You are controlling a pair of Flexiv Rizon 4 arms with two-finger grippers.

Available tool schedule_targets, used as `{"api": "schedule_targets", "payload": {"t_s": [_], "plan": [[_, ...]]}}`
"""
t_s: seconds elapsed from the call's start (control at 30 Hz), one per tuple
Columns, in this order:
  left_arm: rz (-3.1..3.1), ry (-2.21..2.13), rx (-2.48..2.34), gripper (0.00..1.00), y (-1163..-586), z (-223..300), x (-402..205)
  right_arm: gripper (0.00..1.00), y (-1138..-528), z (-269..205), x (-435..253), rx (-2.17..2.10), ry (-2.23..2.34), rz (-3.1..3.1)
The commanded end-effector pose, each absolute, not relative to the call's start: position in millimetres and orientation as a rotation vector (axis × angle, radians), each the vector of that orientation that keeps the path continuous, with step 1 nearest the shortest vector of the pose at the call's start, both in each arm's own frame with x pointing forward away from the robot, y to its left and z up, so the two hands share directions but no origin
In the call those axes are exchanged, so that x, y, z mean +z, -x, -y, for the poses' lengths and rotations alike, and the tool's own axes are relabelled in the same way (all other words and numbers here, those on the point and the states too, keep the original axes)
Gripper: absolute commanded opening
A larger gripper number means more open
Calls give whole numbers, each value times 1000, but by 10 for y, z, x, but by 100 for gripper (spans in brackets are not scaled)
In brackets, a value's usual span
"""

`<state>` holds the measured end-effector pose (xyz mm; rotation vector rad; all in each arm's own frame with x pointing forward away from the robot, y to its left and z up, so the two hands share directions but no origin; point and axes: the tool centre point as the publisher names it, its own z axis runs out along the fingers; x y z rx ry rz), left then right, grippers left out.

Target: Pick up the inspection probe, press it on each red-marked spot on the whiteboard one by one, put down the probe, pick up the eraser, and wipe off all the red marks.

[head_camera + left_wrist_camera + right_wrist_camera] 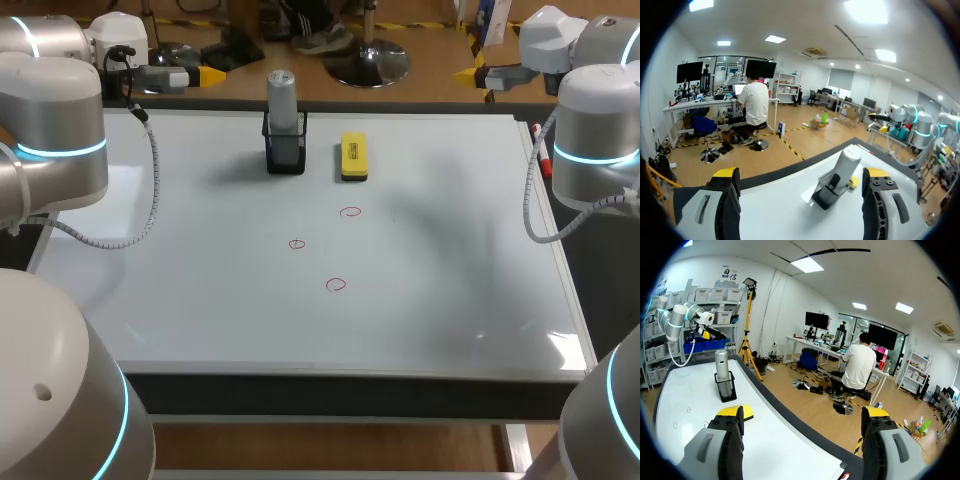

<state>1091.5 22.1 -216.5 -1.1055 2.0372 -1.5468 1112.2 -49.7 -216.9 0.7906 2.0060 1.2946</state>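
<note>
The inspection probe (282, 100), a grey cylinder, stands upright in a black holder (285, 155) at the back of the whiteboard (200, 270). To its right lies the yellow eraser (353, 157). Three red circles are drawn mid-board: one (350, 212), another (296, 244) and a third (335, 285). My left gripper (208, 76) hangs open beyond the board's far left corner, and my right gripper (472, 73) hangs open beyond the far right. In the left wrist view the gripper (800, 175) is open and the probe (842, 167) stands ahead. In the right wrist view the open gripper (802, 412) has the probe (721, 371) off to one side.
A red marker (541, 157) lies along the whiteboard's right frame. My left arm's cable (150, 190) hangs over the board's left part. Both arms' elbows stand at the near corners of the table.
</note>
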Motion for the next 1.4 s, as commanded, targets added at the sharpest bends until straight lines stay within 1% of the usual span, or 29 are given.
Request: {"api": "schedule_targets", "payload": {"t_s": [0.03, 0.47, 0.73, 1.0, 1.4], "plan": [[-2036, 1106, -1548, 100, -10915, -223, -2168, 100, -11125, 502, -2171, 1296, -790, -2007], [-2036, 1106, -1548, 100, -10915, -223, -2168, 100, -11125, 502, -2171, 1296, -790, -2007], [-2171, 900, -1618, 100, -10976, -48, -2162, 100, -11125, 502, -2171, 1296, -790, -2007], [-2320, 514, -1780, 100, -10979, 234, -2121, 100, -11125, 502, -2171, 1296, -790, -2007], [-2377, 98, -1969, 100, -10861, 586, -2054, 100, -11125, 502, -2171, 1296, -790, -2007]]}}
